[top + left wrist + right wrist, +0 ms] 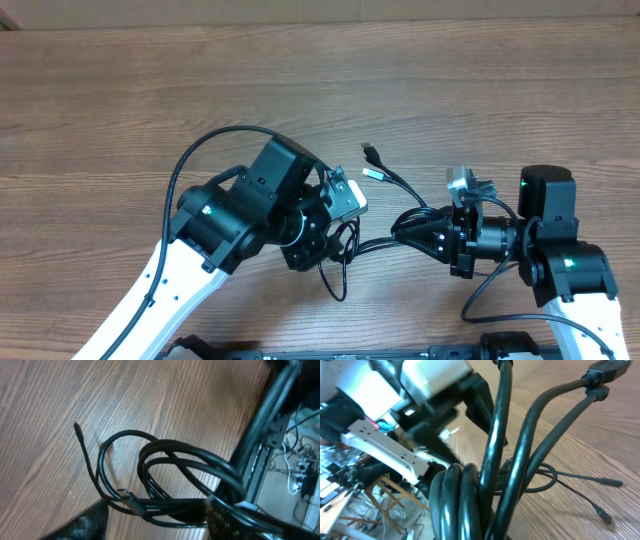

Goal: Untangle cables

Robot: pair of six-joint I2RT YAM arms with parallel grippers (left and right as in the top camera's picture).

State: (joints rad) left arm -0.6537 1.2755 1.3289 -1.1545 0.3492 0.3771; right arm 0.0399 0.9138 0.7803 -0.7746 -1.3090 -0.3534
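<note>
Overhead: fixed, looks straight down on the wooden table (300,80) at mid range. The left arm (220,225) and right arm (560,265) both enter from the bottom edge.
Left wrist: close, tilted down at the tabletop, looking across to the table's edge at frame right. The cables (175,455) are sharp mid-frame.
Right wrist: very near and low, shallow angle along the tabletop, facing the left arm. The cables fill the foreground, mostly sharp.
Shared: all three see the cables between the arms. Overhead and right wrist both catch the left arm's wrist end.
</note>
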